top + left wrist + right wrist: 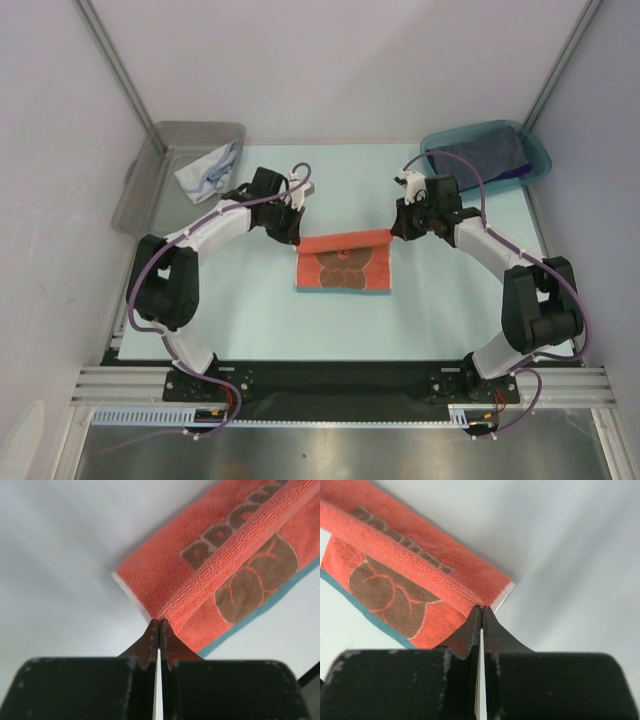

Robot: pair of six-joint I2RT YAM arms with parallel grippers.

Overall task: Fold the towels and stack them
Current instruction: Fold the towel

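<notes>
An orange-red towel (345, 265) with dark letters lies in the middle of the table, its far edge lifted into a raised fold. My left gripper (293, 232) is shut on the fold's left end, and my right gripper (397, 232) is shut on its right end. In the left wrist view the shut jaws (160, 623) pinch the corner of the towel (225, 555). In the right wrist view the gripper (481, 610) pinches the other corner of the towel (405, 560). A pale white and light-blue towel (210, 170) and a dark purple towel (485, 160) lie in bins.
A grey plastic bin (145, 190) stands at the back left and holds the pale towel. A teal translucent bin (540, 155) stands at the back right and holds the dark towel. Frame posts rise at both back corners.
</notes>
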